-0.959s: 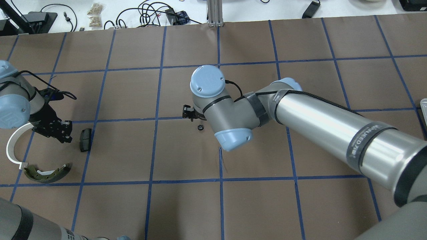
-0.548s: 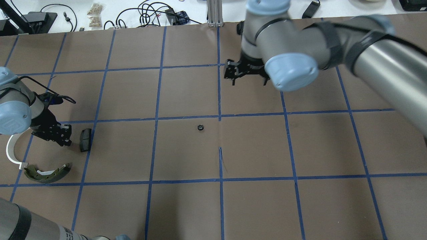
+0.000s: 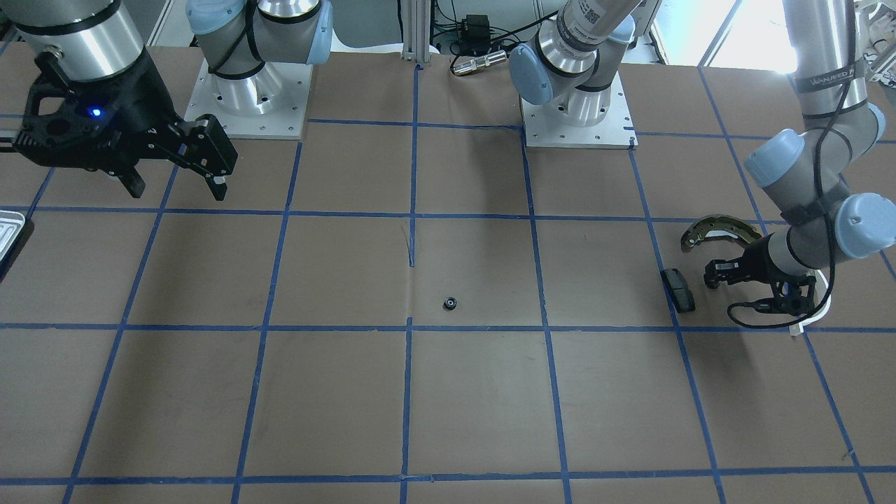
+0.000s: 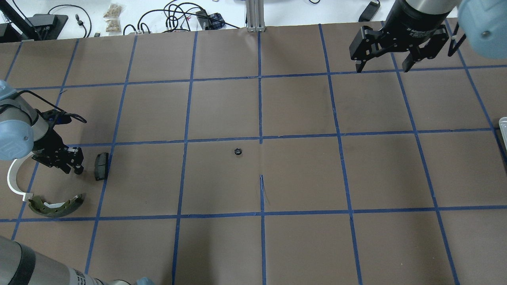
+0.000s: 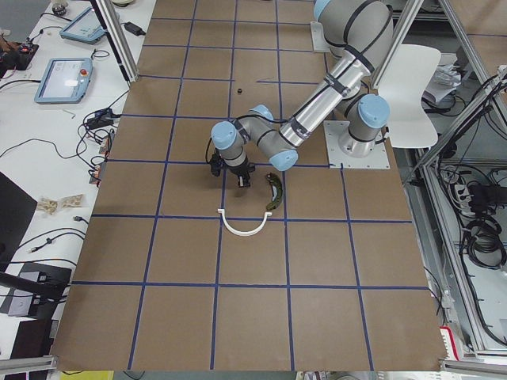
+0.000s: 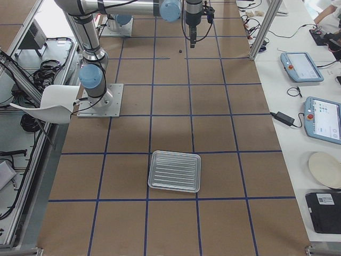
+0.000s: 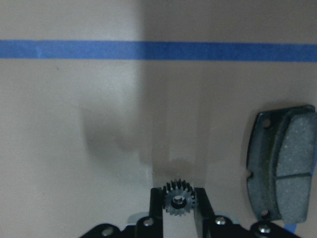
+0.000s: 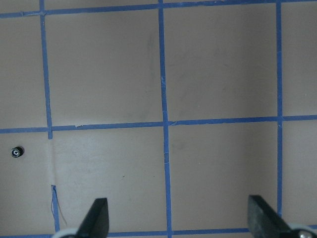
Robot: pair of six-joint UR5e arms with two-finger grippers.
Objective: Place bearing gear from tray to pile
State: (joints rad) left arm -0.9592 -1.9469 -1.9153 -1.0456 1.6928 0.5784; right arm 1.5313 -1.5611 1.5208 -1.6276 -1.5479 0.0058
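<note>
A small black bearing gear [image 7: 179,201] sits between the fingertips of my left gripper [image 7: 178,194], which is opening around it just above the table. That gripper [image 4: 76,169] is right beside the pile: black pad [image 4: 101,166], white half-ring [image 4: 14,183] and brake shoe [image 4: 57,204]. A second gear [image 4: 237,151] lies alone on the table's middle, also in the front view [image 3: 450,303]. My right gripper [image 4: 382,68] is open, empty and high over the far right. The tray [image 6: 175,171] lies at the right end of the table.
The table is brown paper with a blue tape grid. Cables and small items lie past its far edge [image 4: 174,18]. In the front view the tray's corner [image 3: 10,231] shows at the left edge, below my right gripper [image 3: 178,190].
My right arm has risen and swung from the table's middle to the far right, leaving the loose gear there. My left gripper has drifted slightly toward the view's left by the pad.
</note>
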